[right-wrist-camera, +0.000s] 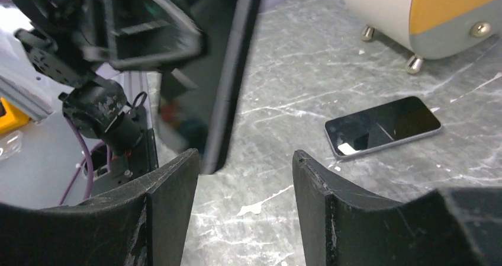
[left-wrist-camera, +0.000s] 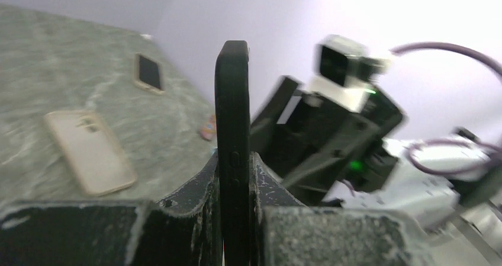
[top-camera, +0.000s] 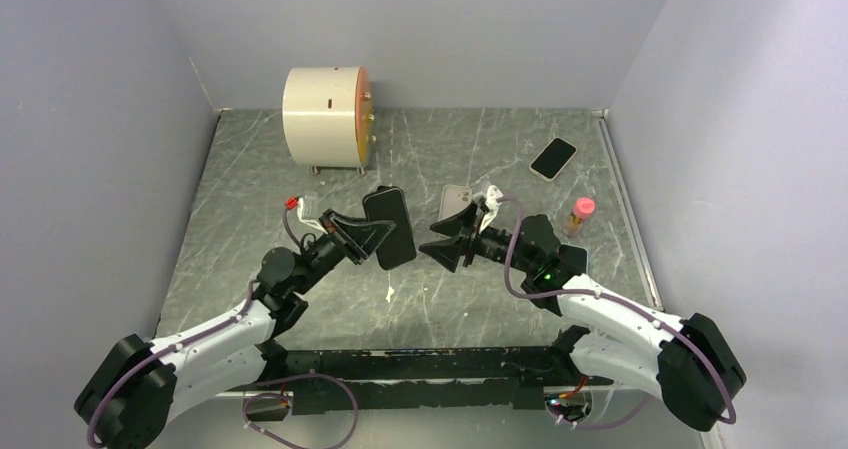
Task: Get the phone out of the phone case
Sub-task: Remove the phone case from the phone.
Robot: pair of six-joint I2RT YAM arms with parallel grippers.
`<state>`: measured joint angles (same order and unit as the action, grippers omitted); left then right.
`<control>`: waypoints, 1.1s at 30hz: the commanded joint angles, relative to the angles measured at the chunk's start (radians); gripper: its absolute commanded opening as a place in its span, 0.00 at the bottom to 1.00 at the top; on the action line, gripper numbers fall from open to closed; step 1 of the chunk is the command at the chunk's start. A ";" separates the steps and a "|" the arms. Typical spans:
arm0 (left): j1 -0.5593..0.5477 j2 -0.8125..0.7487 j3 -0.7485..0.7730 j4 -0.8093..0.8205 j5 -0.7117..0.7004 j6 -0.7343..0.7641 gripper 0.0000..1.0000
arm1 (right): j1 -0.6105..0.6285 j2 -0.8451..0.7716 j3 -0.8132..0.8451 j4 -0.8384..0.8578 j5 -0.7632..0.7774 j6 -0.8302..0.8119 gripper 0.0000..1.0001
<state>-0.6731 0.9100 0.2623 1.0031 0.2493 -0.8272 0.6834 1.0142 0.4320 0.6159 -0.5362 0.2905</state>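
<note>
Top external view is giving the whole layout. The left gripper (top-camera: pixel 376 235) is clamping the black phone case (top-camera: pixel 393 224) up off the middle of the table (top-camera: pixel 480 139). The right gripper (top-camera: pixel 438 241) is hanging just beside it, jaws spread and gripping nothing. A pale phone (top-camera: pixel 455 201) is lying flat just behind that gripper, and a dark-screened phone (top-camera: pixel 553 158) is sitting near the far right corner. A pink-capped bottle (top-camera: pixel 580 214) is standing by the right edge, and a white drum (top-camera: pixel 325 117) is resting at the far edge, left of centre.

Left wrist view is adding what the top cannot: the case edge-on, pinched tight between both fingers (left-wrist-camera: pixel 195 195), with its side buttons facing the lens. Right wrist view is showing the case's lower corner just past that gripper's spread tips.

Whether a phone is sitting inside the case cannot be told, as its face is coming through dark and blurred. The right arm is also smearing into blur in the left wrist view.

The table is showing grey veined stone, and plain pale walls (top-camera: pixel 400 29) are closing it in on three sides.
</note>
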 commanded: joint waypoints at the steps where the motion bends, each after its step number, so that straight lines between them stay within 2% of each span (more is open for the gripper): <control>1: 0.012 -0.002 -0.043 0.021 -0.265 -0.035 0.02 | 0.041 -0.045 0.023 0.118 0.084 0.018 0.63; 6: 0.013 0.045 -0.061 0.148 -0.370 -0.090 0.02 | 0.117 -0.034 -0.019 0.193 0.220 0.065 0.63; 12: 0.013 0.105 -0.052 0.273 -0.395 -0.135 0.03 | 0.139 0.020 -0.093 0.330 0.365 0.217 0.64; 17: 0.013 0.158 -0.024 0.350 -0.381 -0.173 0.02 | 0.143 0.115 -0.119 0.474 0.356 0.324 0.63; 21: 0.013 0.213 0.005 0.429 -0.305 -0.193 0.03 | 0.144 0.167 -0.128 0.559 0.347 0.346 0.63; 25: 0.013 0.238 0.017 0.487 -0.208 -0.206 0.02 | 0.115 0.120 -0.138 0.520 0.348 0.306 0.61; 33: 0.047 0.173 0.046 0.327 -0.046 -0.227 0.03 | 0.000 -0.018 -0.117 0.358 0.185 0.239 0.58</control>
<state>-0.6487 1.1278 0.2481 1.2919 0.0933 -1.0180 0.7189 1.0466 0.2962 1.0172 -0.2535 0.5758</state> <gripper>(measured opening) 0.168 0.588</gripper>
